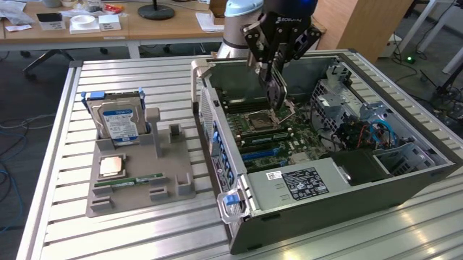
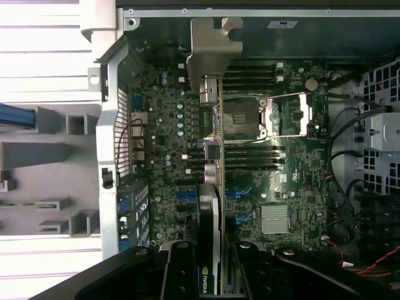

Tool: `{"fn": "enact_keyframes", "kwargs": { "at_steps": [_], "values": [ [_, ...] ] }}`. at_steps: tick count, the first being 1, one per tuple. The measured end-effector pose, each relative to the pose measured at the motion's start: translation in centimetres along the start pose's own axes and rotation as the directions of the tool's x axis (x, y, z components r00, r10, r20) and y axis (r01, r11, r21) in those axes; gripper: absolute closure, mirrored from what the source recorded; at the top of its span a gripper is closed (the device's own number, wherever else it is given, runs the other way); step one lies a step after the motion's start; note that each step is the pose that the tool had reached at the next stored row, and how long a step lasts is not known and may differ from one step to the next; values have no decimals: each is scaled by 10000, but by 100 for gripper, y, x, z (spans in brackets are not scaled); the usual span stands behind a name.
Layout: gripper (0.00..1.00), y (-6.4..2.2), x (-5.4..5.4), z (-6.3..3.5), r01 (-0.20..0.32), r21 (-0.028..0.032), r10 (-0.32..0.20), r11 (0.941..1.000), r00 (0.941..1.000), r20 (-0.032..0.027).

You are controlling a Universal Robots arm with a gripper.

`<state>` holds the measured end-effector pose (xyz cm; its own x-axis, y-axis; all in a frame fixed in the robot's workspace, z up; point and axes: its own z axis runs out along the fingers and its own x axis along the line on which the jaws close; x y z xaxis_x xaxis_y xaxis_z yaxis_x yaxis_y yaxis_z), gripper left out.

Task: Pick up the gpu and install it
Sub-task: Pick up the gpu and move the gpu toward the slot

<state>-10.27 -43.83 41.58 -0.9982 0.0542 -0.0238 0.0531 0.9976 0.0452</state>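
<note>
overhead, the gripper (image 1: 274, 69) hung above the open computer case (image 1: 347, 189), its jaws partly closed on the gpu (image 1: 276, 92). the gpu hung on edge over the motherboard (image 1: 271, 132), close to the processor socket (image 1: 258, 120), its metal bracket (image 2: 212, 47) at the far end and not seated in any slot. lowered out of line, the card would likely strike the socket or nearby parts, and a loose grip could let the card swing or slip.
</note>
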Motion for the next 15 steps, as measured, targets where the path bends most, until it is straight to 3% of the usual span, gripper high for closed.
{"fn": "enact_keyframes", "kwargs": {
  "at_steps": [15],
  "values": [
    [74, 23, -284, 8, 0, 1, 0, 10000, 10000, 0]
  ]
}}
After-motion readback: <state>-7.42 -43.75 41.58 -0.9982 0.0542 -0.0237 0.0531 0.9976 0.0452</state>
